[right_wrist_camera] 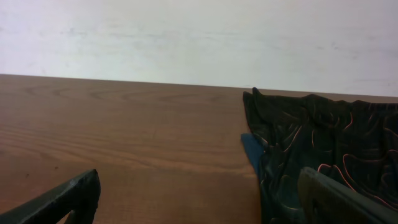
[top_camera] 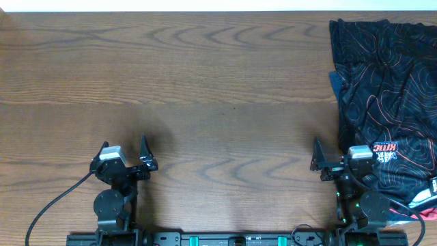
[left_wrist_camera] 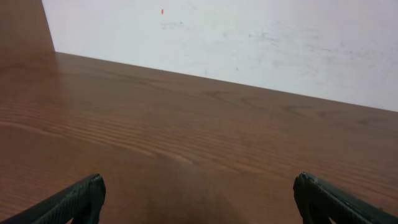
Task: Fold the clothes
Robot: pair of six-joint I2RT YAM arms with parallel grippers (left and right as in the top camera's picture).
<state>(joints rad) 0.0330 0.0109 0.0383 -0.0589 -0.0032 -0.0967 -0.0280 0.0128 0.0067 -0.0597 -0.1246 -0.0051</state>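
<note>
The clothes, a black jersey (top_camera: 386, 89) with thin orange and white contour lines, lie crumpled along the table's right side, an orange-white logo (top_camera: 384, 147) facing up. In the right wrist view the jersey (right_wrist_camera: 317, 137) fills the right half. My right gripper (top_camera: 336, 150) hangs open at the jersey's near left edge; its right finger (right_wrist_camera: 329, 196) is over the cloth and its left finger over bare wood. Nothing is between the fingers of the right gripper (right_wrist_camera: 199, 183). My left gripper (top_camera: 124, 147) stands open over bare wood at the front left, far from the jersey, and the left wrist view shows this gripper (left_wrist_camera: 199, 186) empty.
A blue garment (top_camera: 333, 80) peeks out from under the jersey's left edge, also seen as a blue corner (right_wrist_camera: 250, 149). A strip of red cloth (top_camera: 427, 213) shows at the front right corner. The wooden table (top_camera: 205, 89) ends at a white wall (left_wrist_camera: 249, 43) at the back.
</note>
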